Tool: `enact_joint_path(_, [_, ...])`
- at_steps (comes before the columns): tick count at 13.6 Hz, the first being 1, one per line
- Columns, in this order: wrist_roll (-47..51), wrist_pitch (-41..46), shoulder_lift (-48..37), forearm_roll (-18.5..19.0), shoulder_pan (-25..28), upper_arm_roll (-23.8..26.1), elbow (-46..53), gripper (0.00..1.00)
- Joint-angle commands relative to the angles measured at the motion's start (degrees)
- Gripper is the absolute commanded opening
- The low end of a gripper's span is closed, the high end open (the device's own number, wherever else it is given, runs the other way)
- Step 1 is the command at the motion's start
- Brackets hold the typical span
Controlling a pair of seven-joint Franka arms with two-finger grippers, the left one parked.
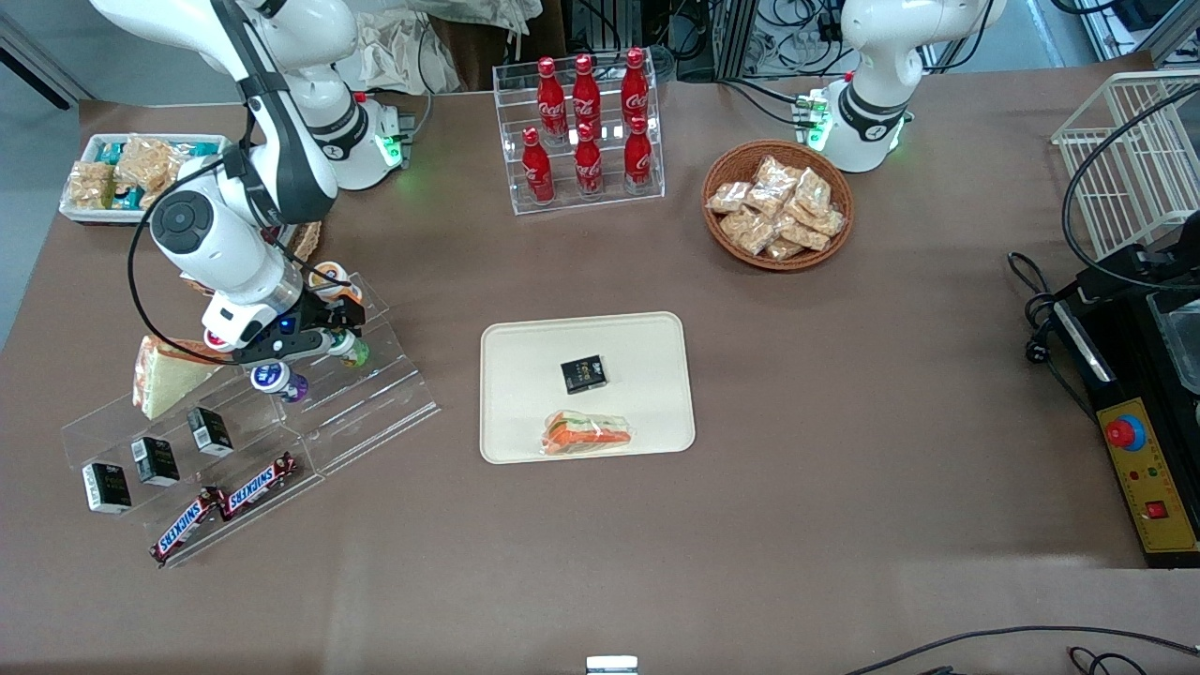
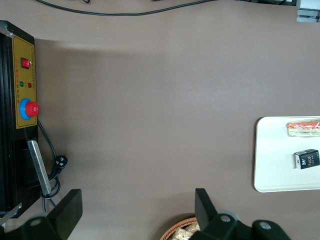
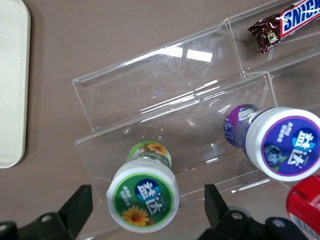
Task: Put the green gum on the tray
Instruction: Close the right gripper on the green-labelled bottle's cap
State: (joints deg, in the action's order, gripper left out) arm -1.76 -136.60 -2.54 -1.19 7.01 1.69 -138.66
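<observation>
The green gum (image 3: pixel 143 192), a small green bottle with a white lid and a green-and-yellow label, stands on a step of the clear acrylic stand (image 3: pixel 165 100). In the front view the green gum (image 1: pixel 354 350) peeks out under the wrist. My gripper (image 3: pixel 146 210) is open just above it, one finger (image 3: pixel 77 210) on each side of the lid, not touching. In the front view the gripper (image 1: pixel 336 339) hangs over the stand at the working arm's end of the table. The cream tray (image 1: pixel 525 375) lies mid-table, also seen in the wrist view (image 3: pixel 10 85), with a small black box (image 1: pixel 583 373) and a wrapped sandwich (image 1: pixel 588 434) on it.
A purple gum bottle (image 3: pixel 285 142) stands beside the green one, and an orange-bodied bottle (image 1: pixel 330 277) on a higher step. The stand also holds black boxes (image 1: pixel 155 460), Snickers bars (image 1: pixel 261 484) and a sandwich (image 1: pixel 164 375). A cola rack (image 1: pixel 586 127) and a snack basket (image 1: pixel 778 204) stand farther from the camera.
</observation>
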Motion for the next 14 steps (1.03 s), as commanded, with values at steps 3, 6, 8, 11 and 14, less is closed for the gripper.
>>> enact_joint_path(3, [-0.17,-2.0,1.49,-1.45,0.11,0.07,-0.73,0.22])
enact_joint_path(6, [0.79,-1.56,1.58,-1.45,0.2,0.16,-0.38,0.15])
enact_joint_path(8, [1.32,-0.43,1.31,-1.8,0.82,0.16,1.54,0.15])
enact_joint_path(11, [1.5,12.71,1.57,-2.07,0.9,0.07,13.72,0.16])
enact_joint_path(14, [1.93,25.21,2.54,-2.15,0.99,-0.02,26.83,0.17])
